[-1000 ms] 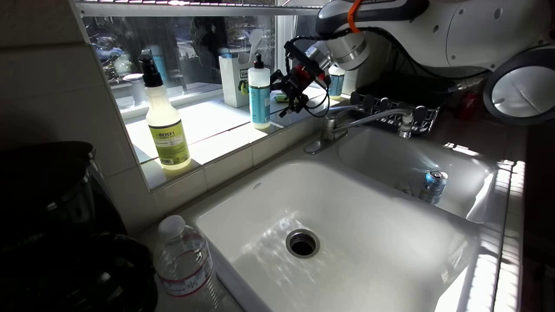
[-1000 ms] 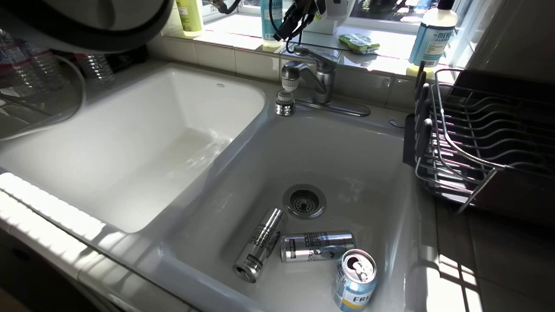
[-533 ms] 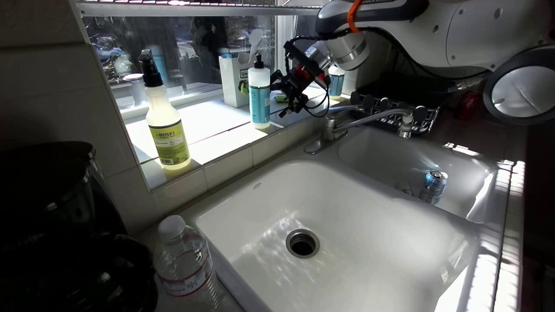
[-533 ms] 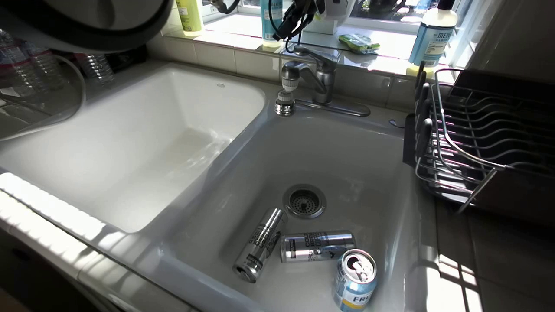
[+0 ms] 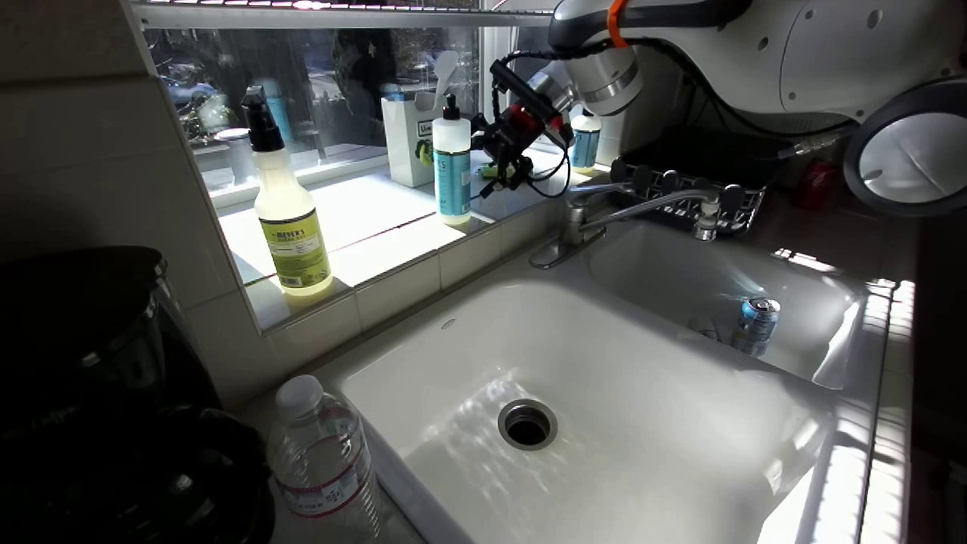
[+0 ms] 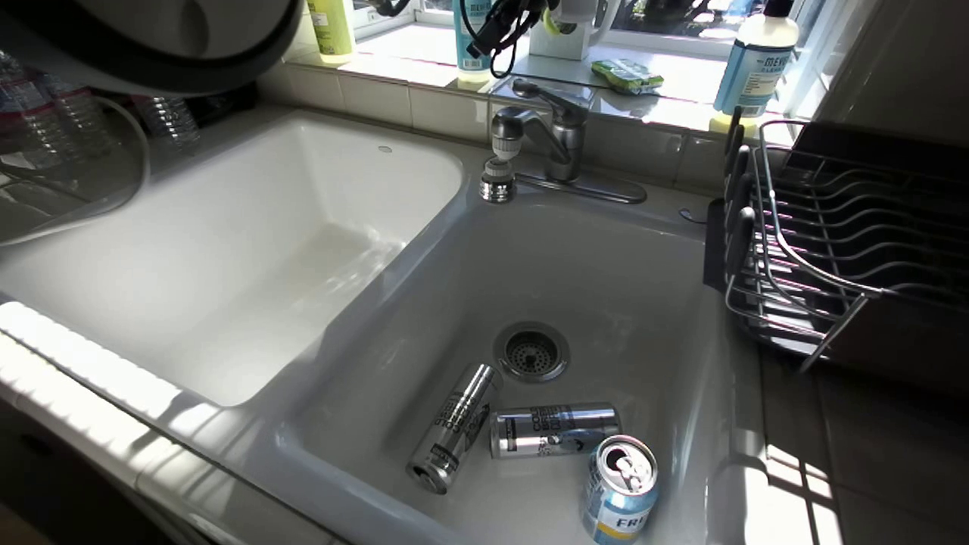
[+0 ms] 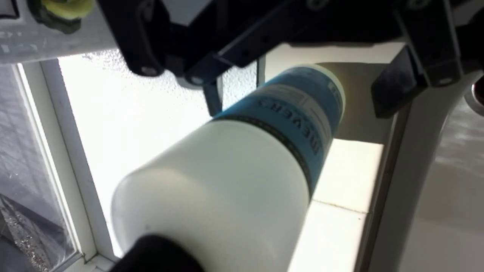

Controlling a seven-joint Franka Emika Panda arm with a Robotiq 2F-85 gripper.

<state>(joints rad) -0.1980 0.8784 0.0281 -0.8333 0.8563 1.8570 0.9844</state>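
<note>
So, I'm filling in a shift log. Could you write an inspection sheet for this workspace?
Surface: tiled windowsill, partly sunlit.
Work item: Meyer's blue-labelled pump bottle, upright on the sill.
Clutter: two silver cold-brew coffee cans lying, one blue can upright, in a sink basin.
Gripper: open, fingers apart; the wrist view shows the bottle between them, contact unclear.
Cables: black cable along the arm.
Surroundings: window, faucet, wire dish rack, green-labelled Meyer's spray bottle.

1. I had my gripper just beside the bottle on the sill.
2. In both exterior views, the sprayer stood left of that bottle.
3. Three cans sat in the right basin.
</note>
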